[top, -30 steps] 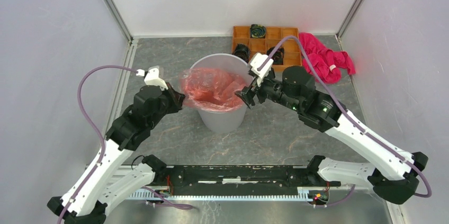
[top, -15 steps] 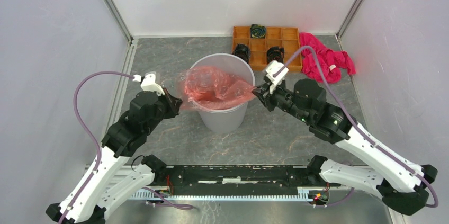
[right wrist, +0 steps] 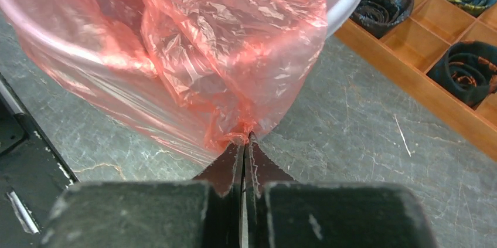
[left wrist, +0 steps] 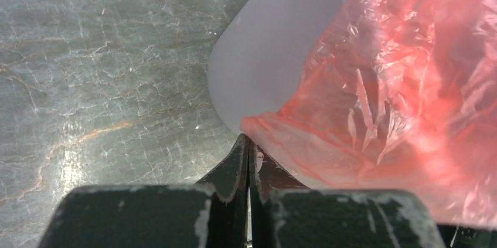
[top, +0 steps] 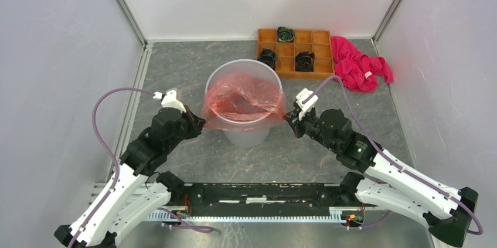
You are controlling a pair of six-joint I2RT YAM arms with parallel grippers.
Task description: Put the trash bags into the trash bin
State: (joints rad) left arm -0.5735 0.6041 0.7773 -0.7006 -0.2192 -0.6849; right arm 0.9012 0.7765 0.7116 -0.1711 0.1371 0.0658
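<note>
The trash bag (top: 243, 102), thin crinkly translucent red-orange plastic, is stretched across the mouth of the light-grey round trash bin (top: 246, 138), and part of it sags inside. My left gripper (top: 202, 120) sits at the bin's left side, shut on the bag's left edge. My right gripper (top: 287, 116) sits at the bin's right side, shut on the bag's right edge. In the left wrist view the gripper tips (left wrist: 249, 138) pinch a corner of the bag (left wrist: 398, 95) out beside the bin. In the right wrist view the gripper tips (right wrist: 246, 136) hold a bunched bit of the bag (right wrist: 205, 43) below the bin rim (right wrist: 346, 2).
An orange-brown compartment tray (top: 319, 37) stands behind the bin, with dark rolled items (top: 304, 60) in some cells. A magenta-pink cloth (top: 357, 63) lies to its right. Metal frame posts and white walls close in the grey stone-pattern table on three sides.
My right gripper has shut on the bag's right edge and drawn it right and towards the near side. The left gripper has also come nearer. The bag now spans the bin mouth.
</note>
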